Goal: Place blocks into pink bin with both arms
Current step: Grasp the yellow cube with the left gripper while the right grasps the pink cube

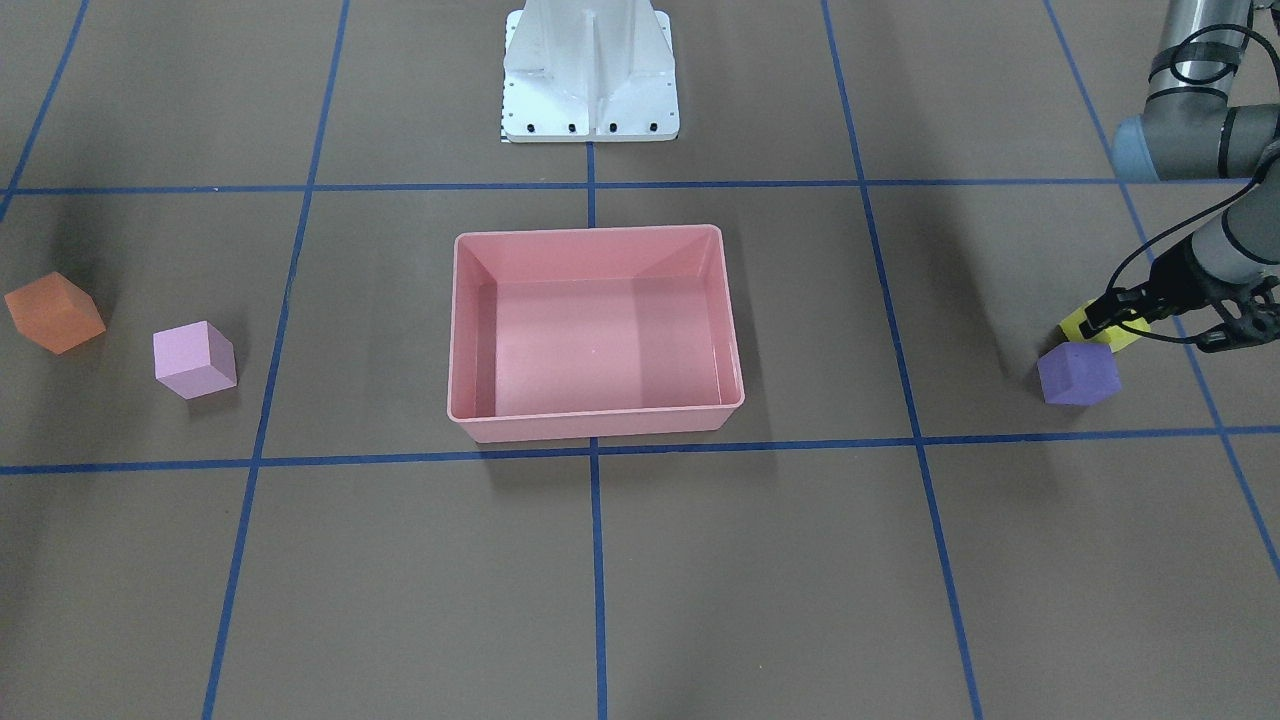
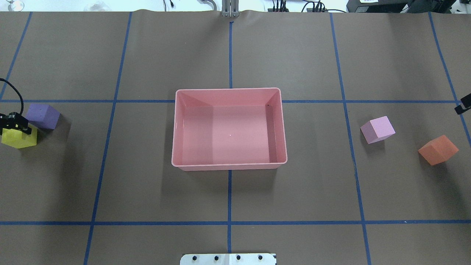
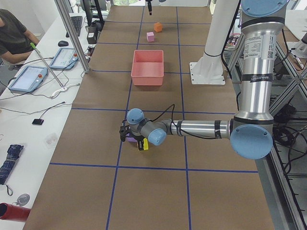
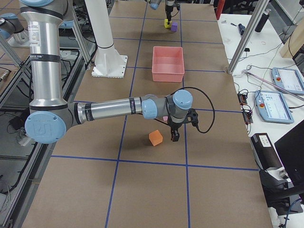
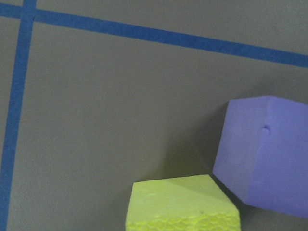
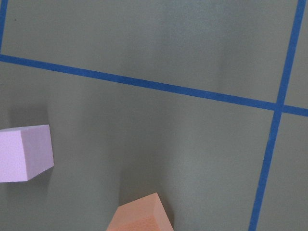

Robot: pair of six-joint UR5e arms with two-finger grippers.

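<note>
Brown paper (image 2: 147,191) crossed by blue tape lines (image 2: 229,195) covers the table, and the pink bin (image 2: 228,89) stands at its middle, in front of the white pedestal (image 1: 590,70). All four cubes are outside the bin. On the robot's left side the yellow cube (image 2: 18,139) and the purple cube (image 2: 43,116) sit close together, nearly corner to corner. On the right side the light pink cube (image 2: 378,129) lies nearer to the bin and the orange cube (image 2: 438,149) farther out, the two apart from each other. The left gripper (image 2: 14,124) is just starting to close on the yellow cube, its black fingers over the upper part of the cube; the cube is still on the paper. The right gripper (image 4: 174,134) points down near the orange cube without touching it, and its fingers stand wide open. Each arm has its forearm stretched low and level over the table with the wrist bent downward: the left arm (image 3: 196,128) toward the yellow cube, the right arm (image 4: 109,108) toward the orange one.
</note>
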